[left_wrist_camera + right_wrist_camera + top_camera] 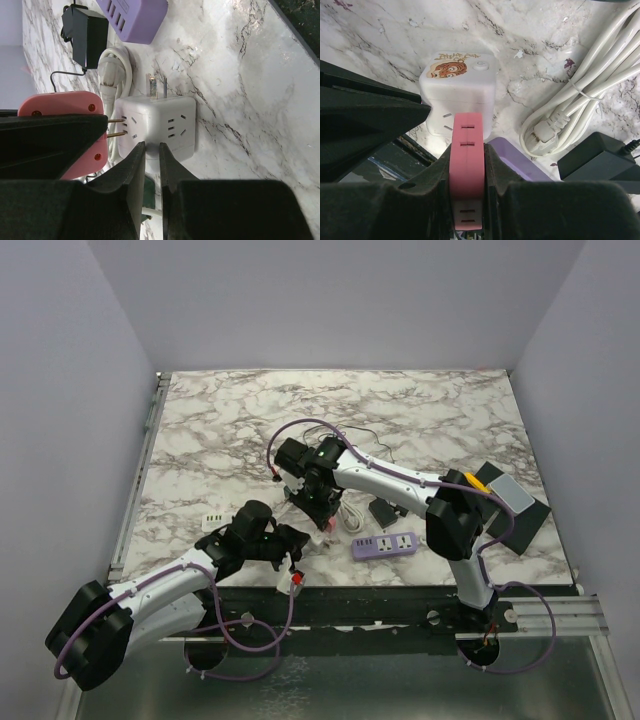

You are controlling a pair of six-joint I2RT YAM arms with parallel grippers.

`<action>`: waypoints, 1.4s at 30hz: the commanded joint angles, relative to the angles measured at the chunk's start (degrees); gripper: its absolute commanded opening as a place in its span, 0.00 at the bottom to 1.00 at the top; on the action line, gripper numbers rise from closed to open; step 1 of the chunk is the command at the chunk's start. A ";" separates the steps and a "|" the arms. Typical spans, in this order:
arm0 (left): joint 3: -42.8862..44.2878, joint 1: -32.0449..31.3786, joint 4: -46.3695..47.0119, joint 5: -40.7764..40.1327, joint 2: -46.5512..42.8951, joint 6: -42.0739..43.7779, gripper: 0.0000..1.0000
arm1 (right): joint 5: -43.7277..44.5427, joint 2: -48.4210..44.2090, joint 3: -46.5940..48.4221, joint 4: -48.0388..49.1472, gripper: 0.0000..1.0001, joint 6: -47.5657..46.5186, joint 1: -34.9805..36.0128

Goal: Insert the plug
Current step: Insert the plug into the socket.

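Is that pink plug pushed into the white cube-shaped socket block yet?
Not fully in. Two metal prongs of the pink plug show bare, their tips just at the slots of the white cube-shaped socket block.

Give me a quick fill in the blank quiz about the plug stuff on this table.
1. The right gripper is shut on a ___ plug.
2. The plug has ___ metal prongs, which point at the white cube adapter.
3. The power strip lying on the marble table is ___ in colour.
Missing words: pink; two; purple.
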 commanded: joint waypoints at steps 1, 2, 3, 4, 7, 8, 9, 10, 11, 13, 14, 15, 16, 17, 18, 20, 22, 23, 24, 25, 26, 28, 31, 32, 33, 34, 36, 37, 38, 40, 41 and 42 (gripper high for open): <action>-0.62 -0.53 -2.23 -0.49 -0.65 -0.59 0.17 | 1.04 -0.32 -1.11 -0.62 0.00 -0.62 0.53; -0.62 -0.52 -2.24 -0.49 -0.63 -0.63 0.17 | 0.96 -0.48 -1.17 -0.61 0.01 -0.55 0.47; -0.62 -0.56 -2.21 -0.51 -0.62 -0.68 0.17 | 0.86 -0.51 -1.29 -0.61 0.01 -0.54 0.46; -0.62 -0.58 -2.21 -0.50 -0.62 -0.79 0.17 | 0.97 -0.66 -1.35 -0.61 0.01 -0.63 0.46; -0.71 -0.63 -2.25 -0.49 -0.76 -0.81 0.17 | 1.05 -0.87 -1.76 -0.61 0.01 -0.44 0.53; -0.79 -0.63 -2.29 -0.54 -0.79 -0.86 0.17 | 0.96 -0.94 -1.78 -0.61 0.01 -0.47 0.49; -0.80 -0.66 -2.22 -0.54 -0.80 -0.89 0.17 | 0.86 -1.03 -1.92 -0.61 0.01 -0.51 0.53; -0.86 -0.69 -2.21 -0.58 -0.88 -0.90 0.17 | 0.85 -1.18 -2.23 -0.56 0.01 -0.40 0.53; -0.88 -0.72 -2.20 -0.69 -0.93 -0.90 0.17 | 0.82 -1.31 -2.29 -0.53 0.01 -0.40 0.53; -0.89 -0.71 -2.23 -0.67 -0.97 -1.03 0.17 | 0.87 -1.65 -2.56 -0.52 0.00 -0.29 0.49; -0.89 -0.72 -2.26 -0.67 -0.98 -1.07 0.17 | 0.85 -1.83 -2.51 -0.55 0.01 -0.23 0.53; -0.89 -0.75 -2.21 -0.67 -0.98 -1.07 0.17 | 0.85 -1.93 -2.57 -0.52 0.01 -0.20 0.48; -0.89 -0.83 -2.25 -0.71 -0.98 -1.07 0.17 | 0.85 -1.95 -2.58 -0.44 0.01 -0.12 0.48; -0.89 -0.84 -2.21 -0.61 -0.98 -1.14 0.17 | 0.85 -1.91 -2.51 -0.43 0.01 -0.11 0.51; -0.89 -0.84 -2.20 -0.66 -1.02 -1.14 0.17 | 0.85 -1.76 -2.46 -0.43 0.01 -0.11 0.53; -0.91 -0.98 -2.21 -0.67 -1.05 -1.16 0.17 | 0.73 -1.40 -2.27 -0.43 0.01 0.02 0.52; -0.93 -1.05 -2.22 -0.75 -1.07 -1.29 0.17 | 0.39 -1.01 -1.97 -0.34 0.01 0.06 0.49; -0.89 -1.08 -2.26 -0.80 -1.14 -1.38 0.17 | 0.12 -0.79 -1.84 -0.34 0.01 0.16 0.53; -0.93 -1.10 -2.28 -0.84 -1.11 -1.46 0.17 | -0.06 -0.61 -1.80 -0.34 0.01 0.34 0.53; -0.89 -1.17 -2.26 -0.81 -1.07 -1.51 0.17 | -0.23 -0.46 -1.73 -0.34 0.01 0.52 0.49; -0.89 -1.15 -2.22 -0.84 -1.06 -1.51 0.17 | -0.29 -0.39 -1.89 -0.28 0.01 0.69 0.53; -0.89 -1.21 -2.22 -0.97 -0.91 -1.60 0.17 | -0.65 -0.38 -2.15 -0.08 0.01 0.98 0.53; -0.72 -1.23 -2.14 -1.07 -0.49 -1.60 0.17 | -1.05 -0.30 -2.35 0.17 0.01 1.51 0.53; -0.65 -1.27 -2.14 -1.10 -0.31 -1.58 0.17 | -1.27 -0.33 -2.52 0.31 0.01 1.67 0.53; -0.58 -1.27 -2.16 -1.11 -0.17 -1.59 0.17 | -1.34 -0.39 -2.64 0.48 0.01 1.80 0.53; -0.54 -1.33 -2.10 -1.13 -0.08 -1.60 0.17 | -1.42 -0.39 -2.80 0.60 0.01 1.90 0.53; -0.45 -1.35 -1.98 -1.17 0.05 -1.60 0.17 | -1.48 -0.37 -3.00 0.69 0.01 2.04 0.53; -0.45 -1.36 -1.97 -1.18 0.12 -1.60 0.17 | -1.68 -0.37 -3.10 0.79 0.00 2.19 0.53; -0.45 -1.37 -1.88 -1.18 0.12 -1.60 0.17 | -2.01 -0.33 -2.92 0.80 0.01 2.30 0.53; -0.53 -1.37 -1.77 -1.18 0.32 -1.69 0.17 | -2.53 -0.20 -2.59 0.80 0.01 2.50 0.53; -0.52 -1.45 -1.62 -1.19 0.34 -1.81 0.17 | -2.65 -0.12 -2.46 0.80 0.01 2.64 0.53; -0.46 -1.51 -1.43 -1.24 0.44 -1.92 0.17 | -2.67 -0.04 -2.43 0.91 0.01 2.82 0.53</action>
